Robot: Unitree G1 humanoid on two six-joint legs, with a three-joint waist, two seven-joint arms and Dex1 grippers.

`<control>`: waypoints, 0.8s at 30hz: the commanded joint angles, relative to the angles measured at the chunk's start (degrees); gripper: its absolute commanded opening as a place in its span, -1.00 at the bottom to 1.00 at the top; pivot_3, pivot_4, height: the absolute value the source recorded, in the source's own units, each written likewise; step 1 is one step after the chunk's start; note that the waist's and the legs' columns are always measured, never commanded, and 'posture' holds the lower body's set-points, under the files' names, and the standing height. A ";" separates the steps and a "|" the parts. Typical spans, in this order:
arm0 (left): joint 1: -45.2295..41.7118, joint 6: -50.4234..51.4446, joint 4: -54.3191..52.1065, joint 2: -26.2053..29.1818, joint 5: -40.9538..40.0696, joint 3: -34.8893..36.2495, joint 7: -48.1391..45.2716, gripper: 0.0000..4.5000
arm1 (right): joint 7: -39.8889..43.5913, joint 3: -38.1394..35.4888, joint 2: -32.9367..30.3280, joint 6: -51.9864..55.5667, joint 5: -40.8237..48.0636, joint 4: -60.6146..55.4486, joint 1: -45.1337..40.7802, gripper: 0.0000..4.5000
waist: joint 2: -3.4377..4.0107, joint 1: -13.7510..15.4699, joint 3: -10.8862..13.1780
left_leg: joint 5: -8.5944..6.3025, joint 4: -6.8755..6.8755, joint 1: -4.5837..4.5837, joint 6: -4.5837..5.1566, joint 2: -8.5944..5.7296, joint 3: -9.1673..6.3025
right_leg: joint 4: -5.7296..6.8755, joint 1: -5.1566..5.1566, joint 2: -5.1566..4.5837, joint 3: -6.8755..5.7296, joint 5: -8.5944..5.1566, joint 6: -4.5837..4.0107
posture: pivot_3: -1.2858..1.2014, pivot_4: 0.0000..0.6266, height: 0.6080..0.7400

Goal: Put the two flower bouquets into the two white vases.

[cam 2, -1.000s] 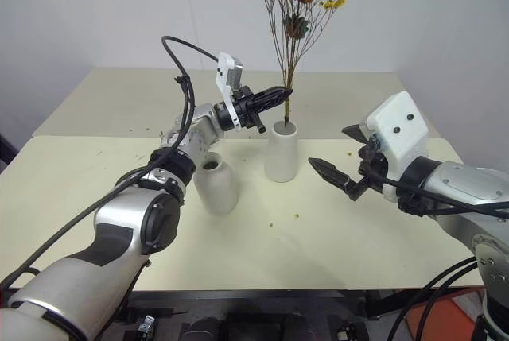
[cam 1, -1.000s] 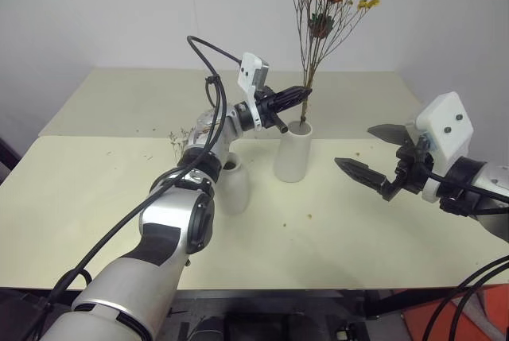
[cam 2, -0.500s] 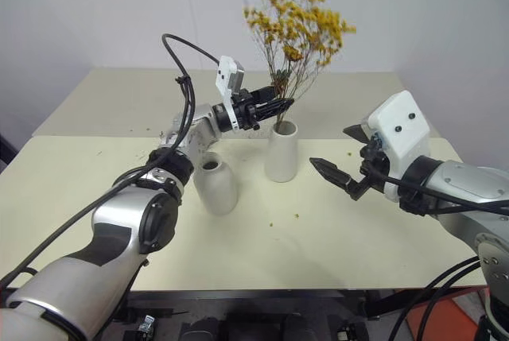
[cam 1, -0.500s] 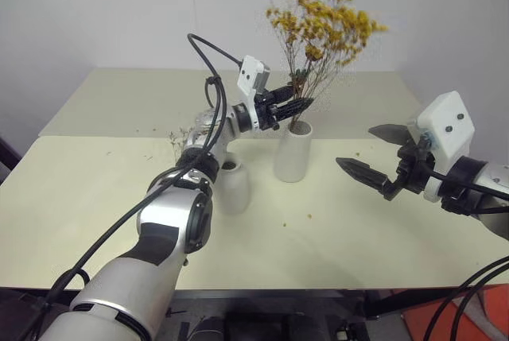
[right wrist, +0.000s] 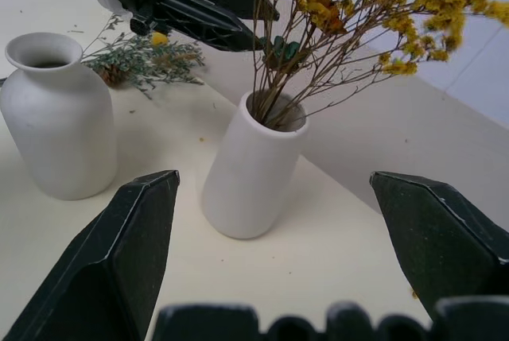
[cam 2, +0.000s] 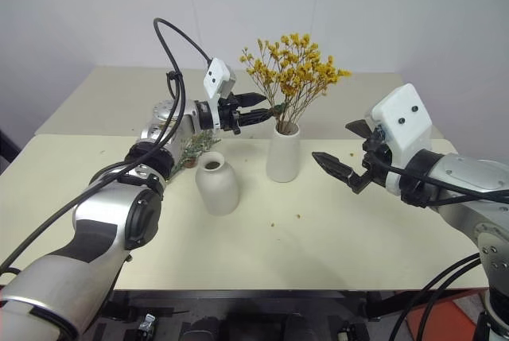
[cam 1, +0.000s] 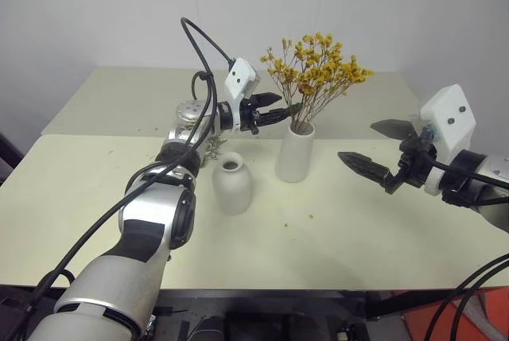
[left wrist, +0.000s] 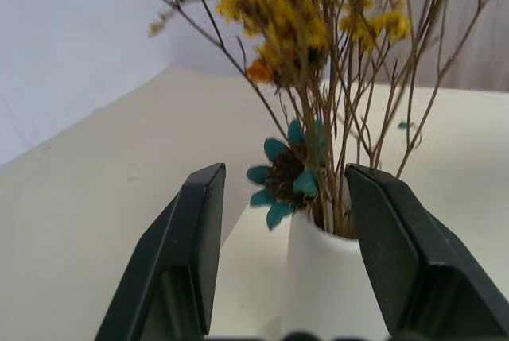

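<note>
The yellow-orange bouquet [cam 1: 318,63] stands with its stems inside the taller white vase [cam 1: 294,154] near the table's middle. Just left of those stems, level with the vase mouth, my left gripper [cam 1: 280,106] is open and holds nothing. In the left wrist view its fingers [left wrist: 183,253] frame the vase [left wrist: 334,293] and a teal flower among the stems. The shorter rounded vase [cam 1: 231,184] stands empty, left of and nearer than the tall one. Behind it the grey-green bouquet [cam 2: 195,146] lies flat on the table. My right gripper [cam 2: 331,141] hovers open to the right of the tall vase.
A second cream table [cam 1: 135,98] butts against the far edge of the near one [cam 1: 318,246]. Small flower crumbs [cam 1: 310,217] lie in front of the vases. A black cable [cam 1: 199,55] loops above my left arm. A white wall closes the back.
My left gripper opened and let go of the yellow bouquet, which dropped down into the taller vase. The gripper then drew back a little to the left. My right gripper stayed put.
</note>
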 commanded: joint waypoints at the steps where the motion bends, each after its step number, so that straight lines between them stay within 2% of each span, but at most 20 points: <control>1: -2.40 -1.07 -1.84 2.04 -0.63 0.72 -1.24 0.16 | 0.43 -0.82 -1.25 -1.73 -0.57 -0.28 -1.09 1.00 | 0.00 -0.21 0.00 | 0.00 0.00 0.00 0.00 0.00 0.00 | 0.01 0.00 0.00 0.01 0.00 0.00 | 0.03 -0.52 1.00; 7: -2.85 0.19 -3.23 5.78 -0.85 0.95 -3.07 0.16 | 0.97 -0.33 -1.85 -2.06 -0.54 0.49 -1.68 1.00 | 0.00 -0.17 0.00 | 0.00 0.00 0.00 0.00 0.00 0.01 | 0.02 -0.02 0.00 0.01 0.00 0.00 | 0.03 -0.52 1.00; 12: -2.18 1.19 -5.47 9.48 -0.16 0.81 0.54 0.16 | 2.31 -0.04 -1.91 -1.80 0.43 1.40 -2.96 1.00 | 0.00 -0.07 0.00 | 0.00 0.00 0.00 0.00 0.01 0.00 | 0.02 -0.02 0.00 0.00 0.00 0.00 | 0.03 -0.52 1.00; 15: 0.46 4.16 -11.83 12.21 -0.22 0.67 3.29 0.16 | 4.18 -0.92 -1.26 -1.45 3.56 2.26 -4.31 1.00 | 0.01 -0.29 0.00 | 0.00 0.01 -0.02 0.00 0.01 0.00 | 0.02 -0.04 0.00 0.00 0.01 -0.01 | 0.03 -0.52 1.00; 18: 6.82 11.81 -26.78 14.55 0.11 -0.32 7.04 0.16 | 6.49 -0.17 -1.59 -2.22 4.96 2.60 -5.31 1.00 | 0.01 -0.39 0.00 | 0.00 -0.03 0.00 0.00 0.05 -0.02 | 0.05 -0.04 0.02 0.01 0.02 -0.03 | 0.03 -0.52 1.00; 21: 13.11 25.29 -42.84 16.68 -0.47 -0.35 11.30 0.16 | 8.38 2.20 -1.44 -3.23 5.28 2.45 -6.49 1.00 | 0.02 -0.36 0.00 | 0.00 0.01 0.02 0.00 0.06 -0.02 | 0.11 -0.04 0.02 0.01 0.03 -0.03 | 0.03 -0.52 1.00; 24: 20.43 43.11 -61.69 18.65 -3.97 3.45 16.78 0.16 | 8.24 8.24 1.48 -2.91 6.00 2.05 -10.81 1.00 | 0.02 -0.61 0.00 | 0.00 0.03 0.04 0.00 0.08 -0.04 | 0.14 -0.03 0.02 0.01 0.02 -0.03 | 0.03 -0.52 1.00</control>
